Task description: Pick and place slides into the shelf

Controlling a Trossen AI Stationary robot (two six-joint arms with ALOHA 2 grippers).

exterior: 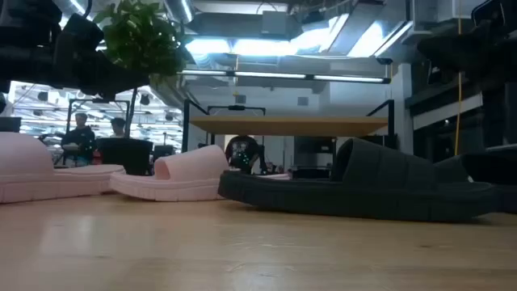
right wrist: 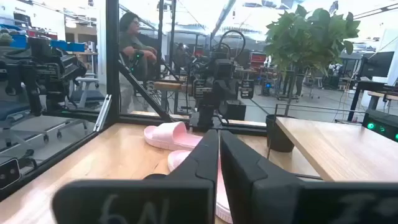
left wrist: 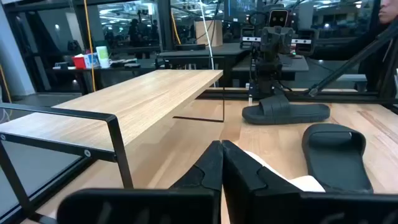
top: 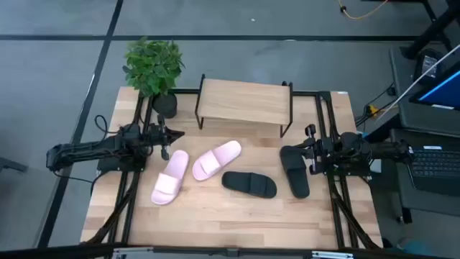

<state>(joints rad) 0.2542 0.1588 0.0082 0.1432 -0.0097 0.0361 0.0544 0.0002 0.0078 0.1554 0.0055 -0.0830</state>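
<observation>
- A wooden table (top: pixel 237 216) fills the middle of the high view, with grey floor around it and a desk with a laptop (top: pixel 435 162) at the right edge.
- The shelf (top: pixel 243 103) stands at upper centre of the table; its plank top is bare, and the low view shows nothing standing under it.
- A potted plant (top: pixel 153 68) sits at the table's upper left corner, just left of the shelf.
- Two pink slides lie left of centre, below the shelf: one (top: pixel 170 177) angled toward the lower left, the other (top: pixel 216 159) to its right, close beside it; whether they touch I cannot tell.
- A black slide (top: pixel 249 183) lies at centre, just below and right of the second pink one.
- Another black slide (top: pixel 295 169) lies right of centre, beside the right arm.
- Left gripper (top: pixel 175 134) sits at the left side above the first pink slide, fingers pressed together, holding nothing.
- Right gripper (top: pixel 307 147) sits at the right side over the far black slide; its fingers are nearly together in the wrist view, with nothing between them.
- People (exterior: pixel 81 133) sit in the room behind, at the left of the low view.
</observation>
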